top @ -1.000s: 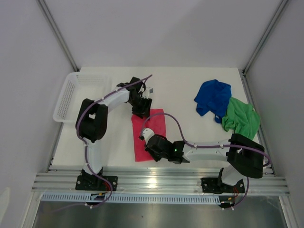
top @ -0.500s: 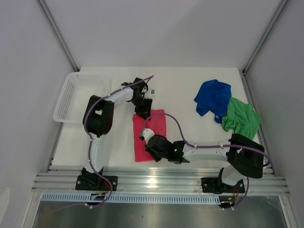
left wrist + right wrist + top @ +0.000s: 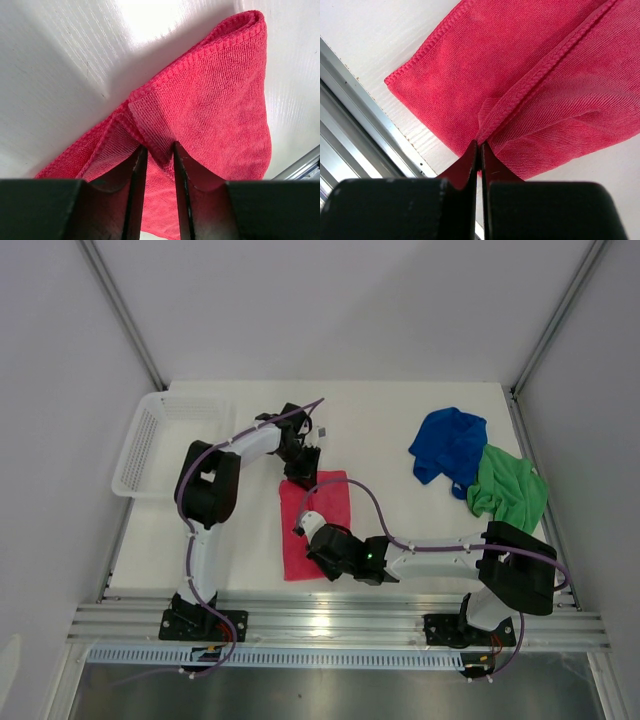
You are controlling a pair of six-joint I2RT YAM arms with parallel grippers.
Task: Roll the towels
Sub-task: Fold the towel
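Note:
The pink-red towel (image 3: pixel 325 502) lies folded lengthwise near the front middle of the table. My left gripper (image 3: pixel 303 472) is at the middle of its far edge. In the left wrist view, the left gripper (image 3: pixel 159 150) has its jaws narrowed on a raised fold of that towel (image 3: pixel 220 100). My right gripper (image 3: pixel 302 525) sits on the towel's near part. The right wrist view shows this gripper (image 3: pixel 480 143) shut on the stitched hem of the towel (image 3: pixel 470 75). The blue towel (image 3: pixel 450 443) and green towel (image 3: pixel 510 490) lie crumpled at the right.
A white mesh basket (image 3: pixel 140 455) stands at the table's left edge. The aluminium rail (image 3: pixel 340 620) runs along the front, close to the pink towel's near end. Frame posts rise at the back corners.
The left arm's elbow has swung right and forward, and its jaws have narrowed onto the towel's far edge. The right arm and all towels have stayed put.

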